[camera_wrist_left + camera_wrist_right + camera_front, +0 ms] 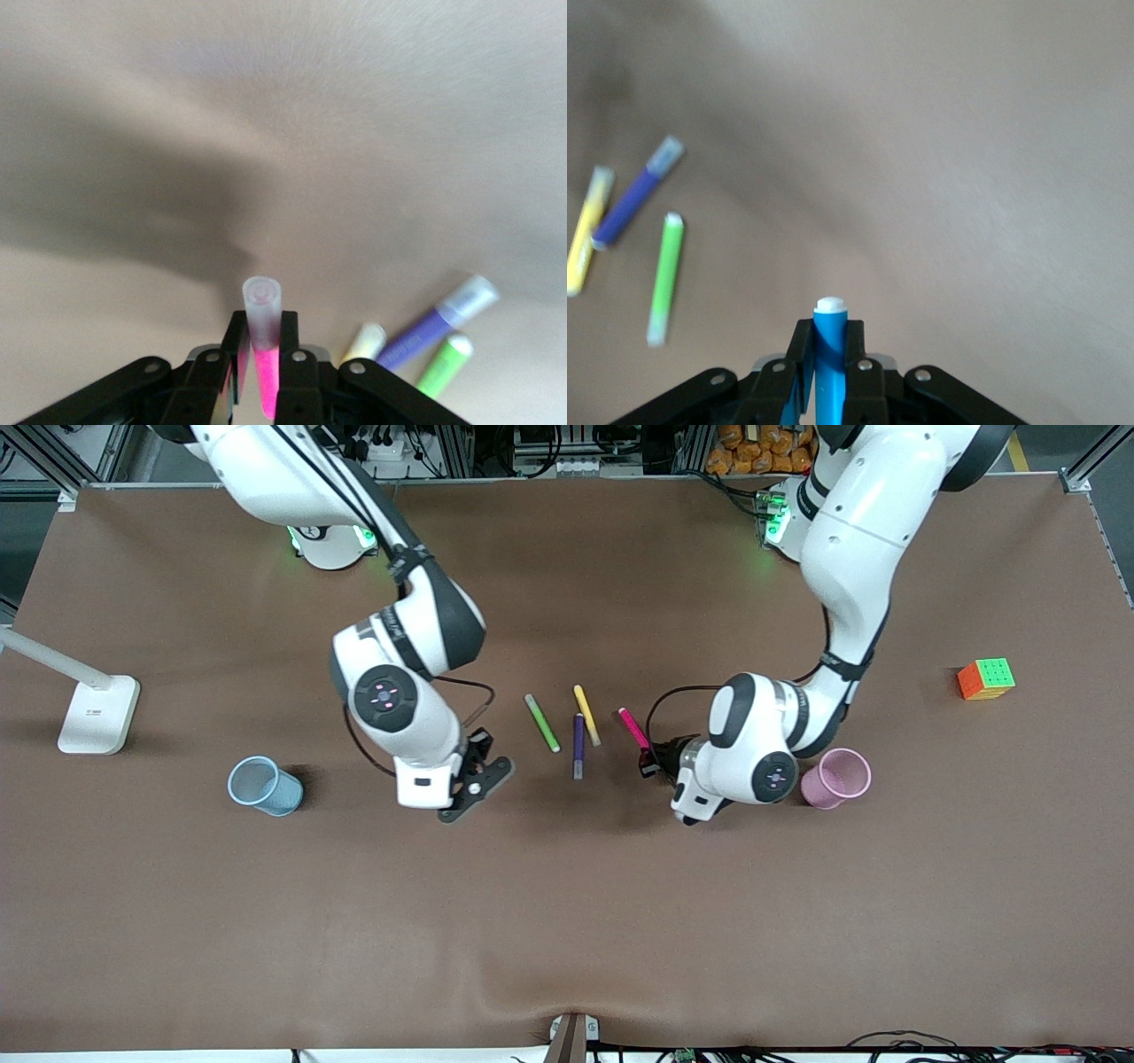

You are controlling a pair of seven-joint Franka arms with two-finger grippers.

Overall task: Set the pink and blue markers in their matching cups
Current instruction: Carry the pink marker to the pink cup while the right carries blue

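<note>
Both grippers are clamped shut on markers: the left gripper (260,372) grips the pink marker (633,728) low at the table beside the pink cup (837,778), the right gripper (825,376) holds the blue marker (829,354) above bare table, the blue cup (264,785) toward its end, with green (541,723), purple (578,746) and yellow (586,715) markers lying between.

The pink marker (633,729), magenta with a pale translucent cap, was clamped between the left gripper's (260,354) jaws. The blue marker (829,354), bright blue with a white tip, was clamped in the right gripper's (828,363) jaws. The pale blue mesh cup (263,785) and the pale pink cup (836,777) stood upright toward the desk's two ends.
</note>
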